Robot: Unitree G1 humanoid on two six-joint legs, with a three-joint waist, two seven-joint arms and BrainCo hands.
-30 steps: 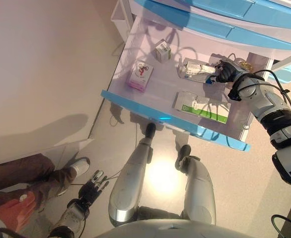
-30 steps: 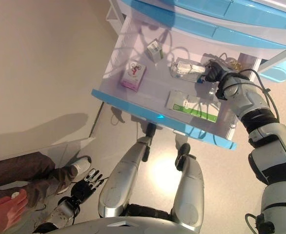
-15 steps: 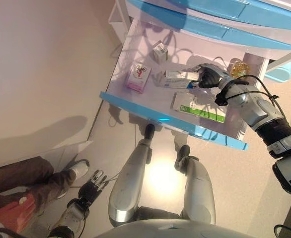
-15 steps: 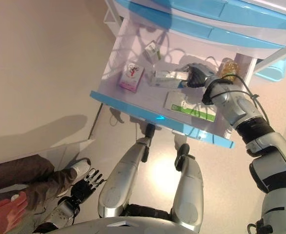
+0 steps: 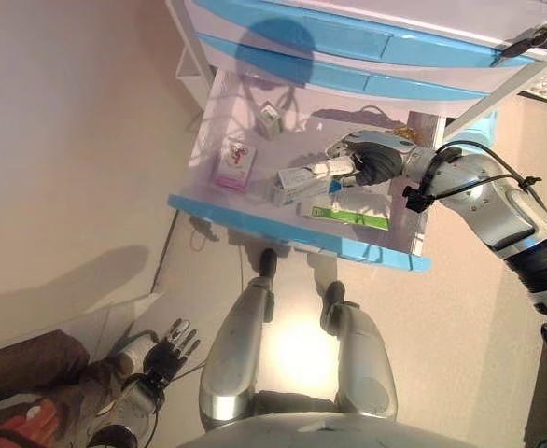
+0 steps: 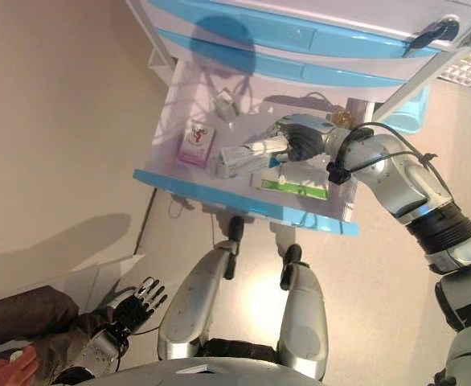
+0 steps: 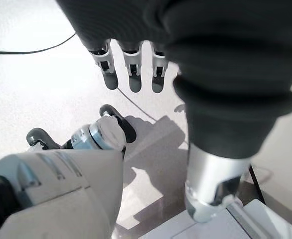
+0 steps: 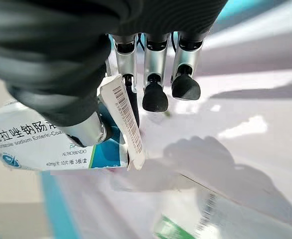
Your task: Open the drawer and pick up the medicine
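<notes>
Medicine box (image 5: 303, 179) pinched in right hand (image 5: 365, 159), seemingly above drawer (image 5: 292, 236)

Light came from above and was bright. A hard glare spot (image 5: 303, 338) sat on the floor (image 5: 460, 355) below the open drawer (image 5: 297, 235), whose pale bottom looked washed out. A round shadow (image 5: 272, 39) lay on the cabinet front above the drawer, and a broad soft one (image 5: 59, 280) on the floor beside it. In the right wrist view the green-striped box (image 8: 211, 219) was blurred.
</notes>
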